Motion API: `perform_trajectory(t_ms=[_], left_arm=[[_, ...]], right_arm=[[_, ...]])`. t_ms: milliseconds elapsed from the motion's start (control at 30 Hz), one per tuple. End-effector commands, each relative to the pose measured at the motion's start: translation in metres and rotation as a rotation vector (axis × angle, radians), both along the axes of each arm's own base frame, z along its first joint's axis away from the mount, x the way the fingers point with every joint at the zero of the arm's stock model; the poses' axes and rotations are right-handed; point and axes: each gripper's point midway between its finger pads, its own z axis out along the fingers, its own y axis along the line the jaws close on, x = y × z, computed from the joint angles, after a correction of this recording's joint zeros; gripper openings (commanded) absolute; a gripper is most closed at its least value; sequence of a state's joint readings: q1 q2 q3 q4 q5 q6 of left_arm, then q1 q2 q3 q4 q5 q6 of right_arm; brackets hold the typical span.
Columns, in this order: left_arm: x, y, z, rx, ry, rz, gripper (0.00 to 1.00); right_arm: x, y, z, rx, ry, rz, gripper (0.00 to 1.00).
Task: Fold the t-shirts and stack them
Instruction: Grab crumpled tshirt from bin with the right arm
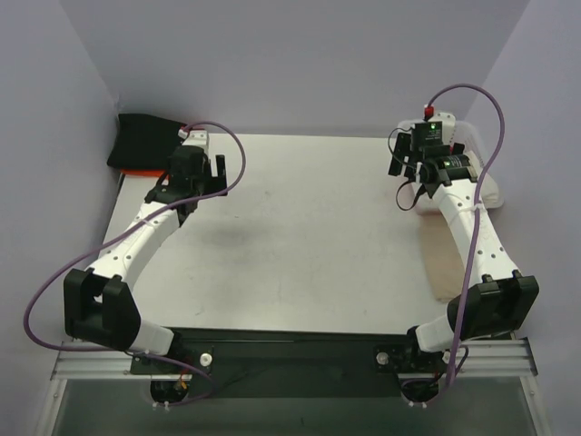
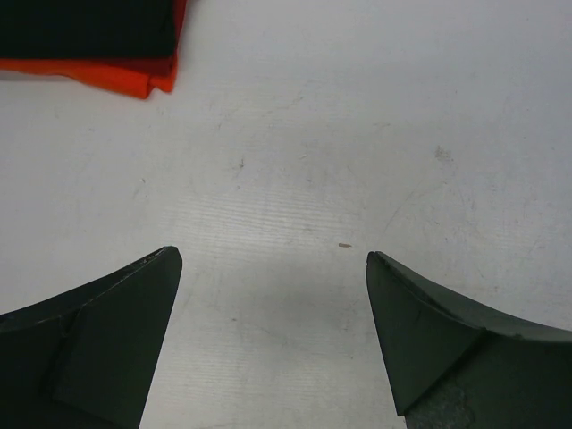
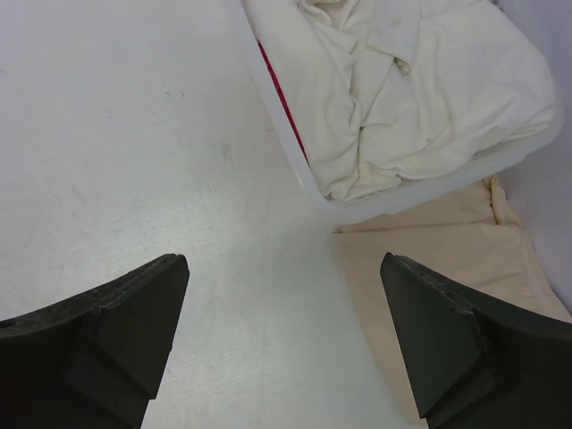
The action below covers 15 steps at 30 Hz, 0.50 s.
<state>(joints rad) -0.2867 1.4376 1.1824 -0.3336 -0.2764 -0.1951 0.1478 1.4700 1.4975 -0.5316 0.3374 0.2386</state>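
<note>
A folded black t-shirt (image 1: pixel 143 141) lies on an orange-red one (image 1: pixel 136 171) at the table's far left corner. Both show at the top left of the left wrist view, black (image 2: pixel 85 27) over orange-red (image 2: pixel 116 79), with a thin crimson layer (image 2: pixel 166 61) between them. My left gripper (image 1: pixel 193 173) (image 2: pixel 273 259) is open and empty over bare table just right of this stack. A crumpled cream-white t-shirt (image 3: pixel 411 89) fills the white basket (image 3: pixel 429 192), and crimson cloth (image 3: pixel 281 103) shows through its wall. My right gripper (image 1: pixel 425 173) (image 3: pixel 284 264) is open and empty beside the basket.
The basket (image 1: pixel 472 136) stands at the far right corner against the wall. A flat beige cloth (image 1: pixel 445 259) (image 3: pixel 456 259) lies on the table along the right edge, partly under the basket and my right arm. Purple cables loop from both arms.
</note>
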Motion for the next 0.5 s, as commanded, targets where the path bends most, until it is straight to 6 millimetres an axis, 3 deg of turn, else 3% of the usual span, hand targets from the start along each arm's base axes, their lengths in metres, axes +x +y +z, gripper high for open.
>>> perform_trajectory(t_ms=[0, 300, 400, 467], left_arm=[[0.007, -0.002, 0.016, 0.006, -0.037, -0.012, 0.97], [0.01, -0.009, 0.014, -0.016, -0.023, -0.035, 0.97], [0.009, -0.007, 0.012, -0.007, -0.012, -0.026, 0.97], [0.009, -0.006, 0.012, -0.003, -0.012, -0.021, 0.97]], right_arm=[[0.0, 0.001, 0.012, -0.014, -0.023, -0.016, 1.0], [-0.003, -0.018, 0.019, -0.125, -0.042, -0.105, 1.0], [0.001, -0.037, 0.035, -0.126, -0.078, -0.18, 0.98], [0.007, -0.052, 0.046, -0.015, -0.112, -0.213, 0.93]])
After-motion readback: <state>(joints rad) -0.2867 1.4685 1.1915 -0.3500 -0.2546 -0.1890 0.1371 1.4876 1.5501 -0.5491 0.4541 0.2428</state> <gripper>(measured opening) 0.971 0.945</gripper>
